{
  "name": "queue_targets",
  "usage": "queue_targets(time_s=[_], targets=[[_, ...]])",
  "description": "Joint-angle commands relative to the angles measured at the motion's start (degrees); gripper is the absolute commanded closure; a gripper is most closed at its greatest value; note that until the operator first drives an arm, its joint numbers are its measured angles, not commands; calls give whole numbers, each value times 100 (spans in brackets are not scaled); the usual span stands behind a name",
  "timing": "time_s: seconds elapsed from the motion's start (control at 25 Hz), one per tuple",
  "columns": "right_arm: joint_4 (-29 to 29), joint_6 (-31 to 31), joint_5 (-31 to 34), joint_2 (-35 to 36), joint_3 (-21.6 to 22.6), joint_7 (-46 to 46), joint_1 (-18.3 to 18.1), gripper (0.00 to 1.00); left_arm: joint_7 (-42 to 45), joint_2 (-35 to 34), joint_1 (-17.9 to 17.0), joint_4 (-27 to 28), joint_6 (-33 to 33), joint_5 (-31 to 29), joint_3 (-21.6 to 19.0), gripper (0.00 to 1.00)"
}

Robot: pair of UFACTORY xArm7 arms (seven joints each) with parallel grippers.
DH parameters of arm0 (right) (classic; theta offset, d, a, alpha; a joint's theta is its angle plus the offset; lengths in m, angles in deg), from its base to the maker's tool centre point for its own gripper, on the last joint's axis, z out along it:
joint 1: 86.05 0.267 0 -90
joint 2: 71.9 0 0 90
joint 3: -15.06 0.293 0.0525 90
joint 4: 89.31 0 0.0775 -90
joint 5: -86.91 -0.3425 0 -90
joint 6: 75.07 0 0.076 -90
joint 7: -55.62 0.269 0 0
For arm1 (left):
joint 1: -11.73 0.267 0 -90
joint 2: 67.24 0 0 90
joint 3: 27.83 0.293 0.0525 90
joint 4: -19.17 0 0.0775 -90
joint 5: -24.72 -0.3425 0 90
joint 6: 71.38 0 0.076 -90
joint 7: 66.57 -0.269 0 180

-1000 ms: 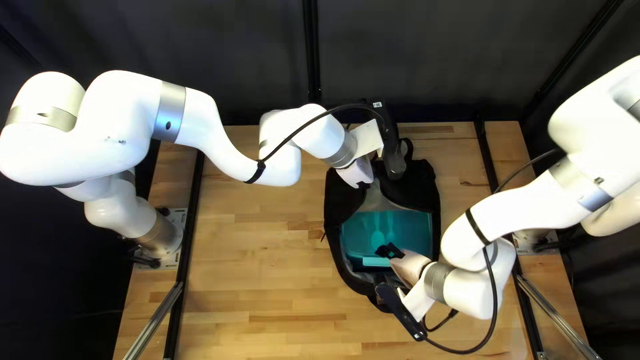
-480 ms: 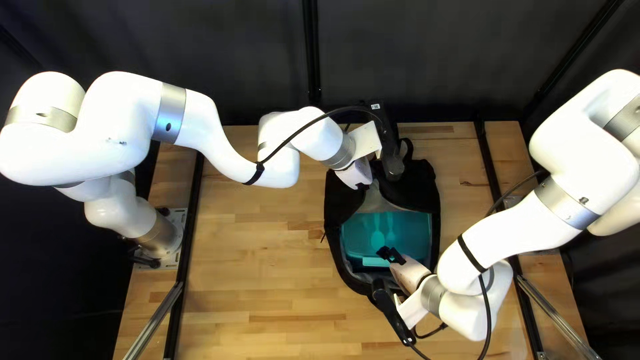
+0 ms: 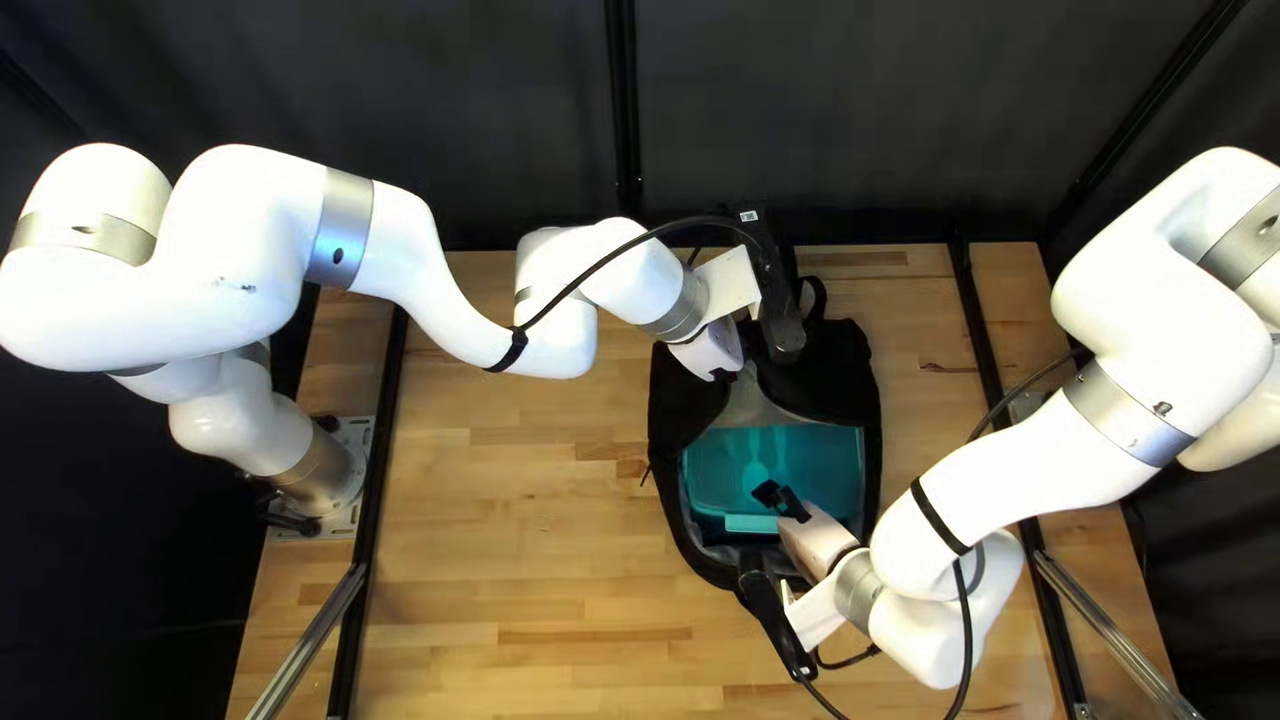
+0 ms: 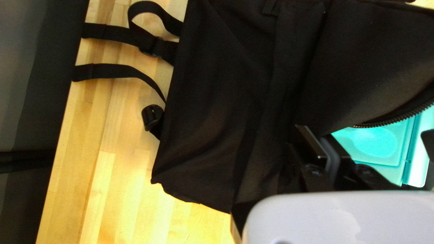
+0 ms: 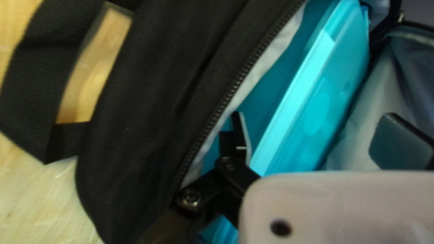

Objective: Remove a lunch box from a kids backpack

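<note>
Well, your teal lunch box (image 3: 816,460) is in the unzipped main compartment of the black kids backpack (image 3: 663,447), which lies on the butcher-block table (image 3: 520,560), right of centre in the top left view. The lid faces the camera, with cutlery shapes showing in it, and a paler latch tab (image 3: 751,523) sits along the edge toward the table's near side.

Your left gripper (image 3: 716,352) is at the backpack's far part; in the left wrist view, its fingers are pinched together on the black cloth beside the opening. Beyond that cloth you can see webbing straps (image 4: 110,32) and a plastic adjuster buckle (image 4: 153,116) on the wood.

Your right gripper (image 3: 771,527) reaches into the near end of the backpack. In the right wrist view, its fingers stand wide apart: one is between the zippered edge (image 5: 235,88) and the lunch box, the other in front of the grey lining (image 5: 361,113) across from it. Part of the lunch box shows between them, ungripped. You also have a broad webbing loop (image 5: 34,81) outside the zippered wall.
</note>
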Motion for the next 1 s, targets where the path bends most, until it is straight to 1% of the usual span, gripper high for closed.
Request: queue_targets(time_s=[0.04,0.2,0.48,0.56,0.6,0.64,0.76,0.84,0.88,0.96,1.0], targets=[[-126,-30,-15,-129,-25,25,-47,6,4,6,3,-15,27,0,3,100],[-244,5,-63,-302,-27,16,-65,6,6,7,7,-40,56,4,6,100],[-216,169,-113,-379,-6,-49,-37,9,10,15,4,-42,71,12,3,100],[-207,169,-116,-364,-9,-48,-39,21,5,9,4,-48,74,19,1,100],[-199,154,-118,-336,-12,-35,-41,23,4,6,4,-51,76,20,1,100],[-190,131,-119,-308,-13,-20,-42,23,6,5,4,-51,74,18,1,100],[-155,50,-138,-237,-4,7,-39,14,0,9,9,-60,92,22,5,100],[-167,-32,-160,-221,2,17,-48,15,1,23,10,-51,95,20,7,100],[-181,-68,-165,-220,1,22,-54,16,1,31,10,-45,100,21,7,100],[-187,-114,-183,-227,-4,-1,-70,23,-9,29,11,-42,95,32,5,100],[-191,-158,-201,-234,-10,-31,-90,29,-21,27,12,-38,89,44,4,100]])
